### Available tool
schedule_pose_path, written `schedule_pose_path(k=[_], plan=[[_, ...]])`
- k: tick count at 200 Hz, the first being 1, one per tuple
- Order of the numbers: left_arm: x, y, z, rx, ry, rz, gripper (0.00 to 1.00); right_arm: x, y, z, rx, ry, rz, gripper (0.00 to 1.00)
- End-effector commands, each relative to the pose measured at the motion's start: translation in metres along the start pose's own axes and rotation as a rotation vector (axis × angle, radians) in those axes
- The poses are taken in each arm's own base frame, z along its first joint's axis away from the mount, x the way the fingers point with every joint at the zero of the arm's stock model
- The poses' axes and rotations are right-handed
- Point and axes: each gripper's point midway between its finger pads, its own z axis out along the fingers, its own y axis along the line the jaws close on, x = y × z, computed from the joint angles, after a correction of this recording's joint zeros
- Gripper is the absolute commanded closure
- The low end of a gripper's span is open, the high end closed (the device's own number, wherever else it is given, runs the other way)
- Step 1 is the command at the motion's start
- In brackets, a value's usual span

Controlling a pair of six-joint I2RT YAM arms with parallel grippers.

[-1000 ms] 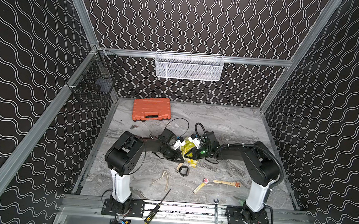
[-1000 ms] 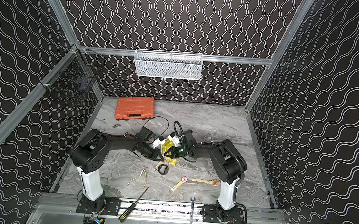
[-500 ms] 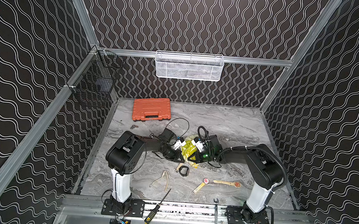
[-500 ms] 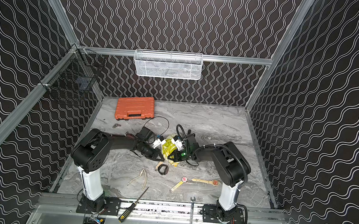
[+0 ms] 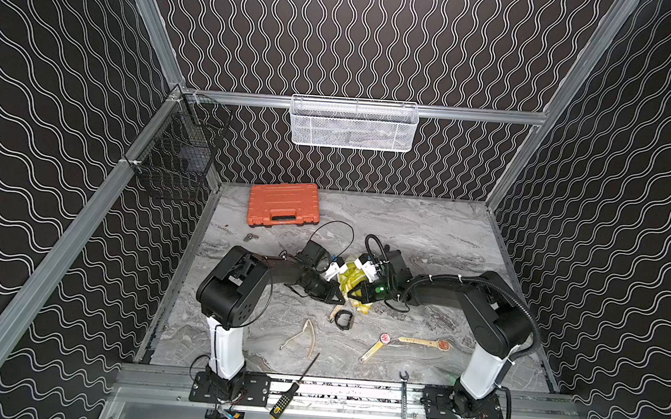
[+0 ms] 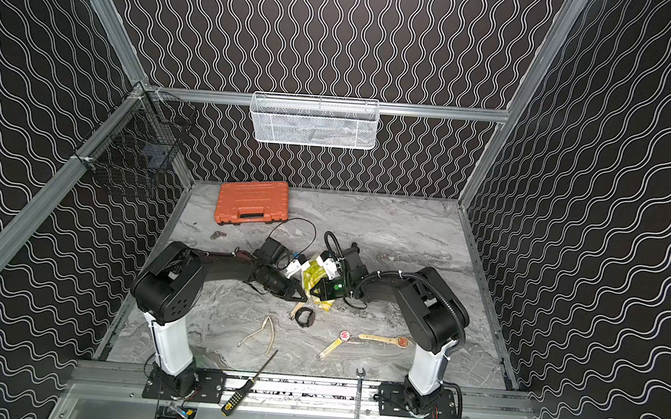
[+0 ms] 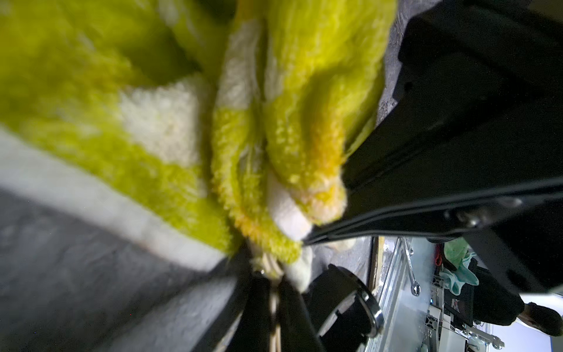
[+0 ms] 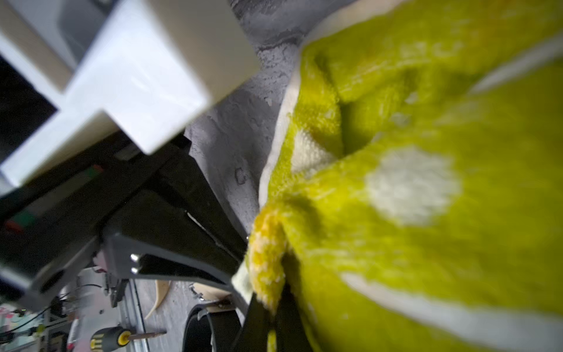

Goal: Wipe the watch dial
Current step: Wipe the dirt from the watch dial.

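Firmly, left pincer [image 7: 272, 279] and right pincer [image 8: 271, 307] each clamp the yellow-green cloth [image 5: 350, 277]

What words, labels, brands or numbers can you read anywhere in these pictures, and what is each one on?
No text can be read anywhere.
Screwdriver handle: black marks on yellow, too small to read.
Red watch dial: too small to read.
Cloth: pattern only, no lettering.
Dark item in the left wrist view's background: red-and-white mark, blurred.
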Motion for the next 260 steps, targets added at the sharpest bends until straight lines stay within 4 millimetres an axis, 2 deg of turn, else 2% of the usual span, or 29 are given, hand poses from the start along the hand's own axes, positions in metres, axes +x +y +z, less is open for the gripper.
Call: schedule_pose_path(k=[1,11,37,54,67,79,89,102,120,138,155,176,196,211,224,260], plan=[[0.01,0.021,0.002,-0.103,0.032,-0.027,1.0,0.032,-0.029,0.005,0.106,0.066,0.058,1.0],[0.01,0.021,0.003,-0.103,0.037,-0.027,1.0,0.044,-0.039,0.002,0.135,0.078,0.081,1.0],[0.008,0.019,-0.001,-0.104,0.012,-0.019,1.0,0.056,-0.054,-0.011,0.163,0.083,0.118,1.0],[0.011,0.016,-0.001,-0.088,0.011,-0.026,1.0,0.056,-0.057,-0.019,0.162,0.071,0.132,1.0],[0.012,0.015,-0.003,-0.092,0.0,-0.014,1.0,0.052,-0.05,-0.021,0.129,0.061,0.128,1.0],[0.009,0.01,-0.009,-0.097,-0.009,0.003,1.0,0.045,-0.046,-0.025,0.128,0.042,0.111,1.0],[0.005,0.002,-0.018,-0.1,-0.009,0.018,1.0,0.04,-0.05,-0.031,0.174,0.016,0.106,1.0],[-0.003,-0.014,-0.035,-0.109,-0.038,0.054,1.0,0.033,-0.057,-0.041,0.213,-0.029,0.117,1.0],[-0.017,-0.043,-0.068,-0.115,-0.121,0.135,1.0,0.027,-0.054,-0.046,0.174,-0.047,0.123,1.0],[-0.029,-0.084,-0.099,-0.057,-0.189,0.24,1.0,0.021,-0.047,-0.048,0.153,-0.061,0.116,1.0],[-0.034,-0.132,-0.126,0.07,-0.256,0.373,1.0,0.015,-0.038,-0.05,0.106,-0.101,0.114,1.0],[-0.021,-0.191,-0.154,0.268,-0.328,0.61,1.0,0.01,-0.032,-0.053,0.084,-0.124,0.096,1.0],[0.005,-0.23,-0.172,0.342,-0.39,0.856,1.0,0.009,-0.029,-0.058,0.076,-0.158,0.092,1.0],[0.016,-0.237,-0.177,0.317,-0.441,0.956,1.0,0.01,-0.028,-0.058,0.079,-0.151,0.08,1.0],[0.013,-0.233,-0.178,0.279,-0.467,0.953,1.0,0.011,-0.03,-0.06,0.101,-0.146,0.075,1.0],[0.011,-0.228,-0.168,0.297,-0.4,0.899,1.0,0.013,-0.029,-0.062,0.102,-0.147,0.071,1.0]])
